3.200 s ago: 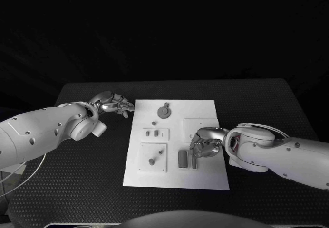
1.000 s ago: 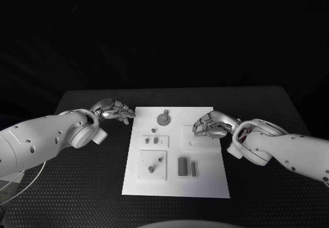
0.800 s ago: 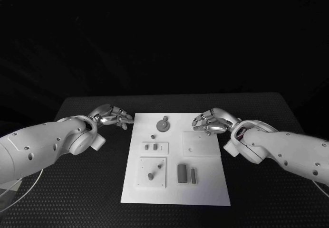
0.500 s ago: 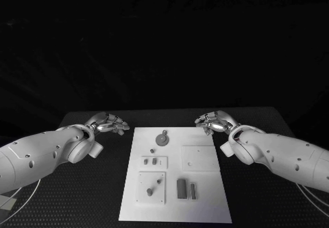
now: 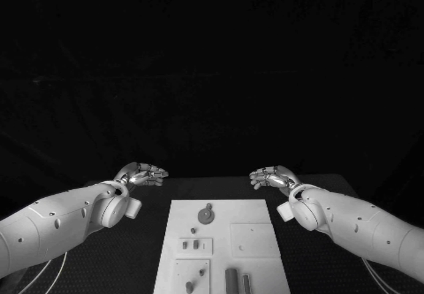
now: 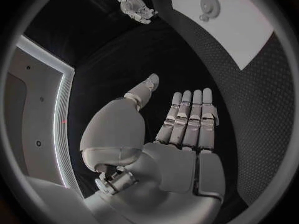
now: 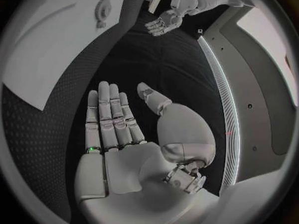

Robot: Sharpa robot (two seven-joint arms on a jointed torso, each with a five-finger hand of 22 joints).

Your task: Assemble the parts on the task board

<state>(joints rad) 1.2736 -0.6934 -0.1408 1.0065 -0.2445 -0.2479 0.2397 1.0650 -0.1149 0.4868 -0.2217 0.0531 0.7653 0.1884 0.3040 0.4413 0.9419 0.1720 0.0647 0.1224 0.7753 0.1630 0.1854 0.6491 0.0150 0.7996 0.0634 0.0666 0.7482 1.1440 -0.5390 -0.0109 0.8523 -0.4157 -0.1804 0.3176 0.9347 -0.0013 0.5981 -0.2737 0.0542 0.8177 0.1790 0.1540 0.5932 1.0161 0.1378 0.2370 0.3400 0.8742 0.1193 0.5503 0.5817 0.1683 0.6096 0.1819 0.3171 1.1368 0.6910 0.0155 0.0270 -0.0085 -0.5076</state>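
The white task board [image 5: 254, 214] lies in the middle of the black table, with its near end cut off in the head view. A round grey part [image 5: 206, 214] sits near its far end, two small parts [image 5: 191, 244] stand in a left plate, and two bars [image 5: 236, 279] lie nearer me. My left hand [image 5: 141, 174] hovers past the board's far left corner, and my right hand [image 5: 272, 177] past its far right corner. In the wrist views the left hand [image 6: 181, 129] and the right hand [image 7: 118, 129] both have flat palms and straight fingers, holding nothing.
A square plate [image 5: 253, 239] sits on the board's right half. A peg plate [image 5: 193, 275] lies at the near left. Black table mat [image 5: 115, 263] flanks the board on both sides. Each wrist view also shows the other hand [image 6: 138, 7] [image 7: 163, 22] across the board's far end.
The camera has tilted up. My right hand left the bars on the board and drew back past its far right corner. My left hand has risen, my right hand has sunk, and both have opened flat.
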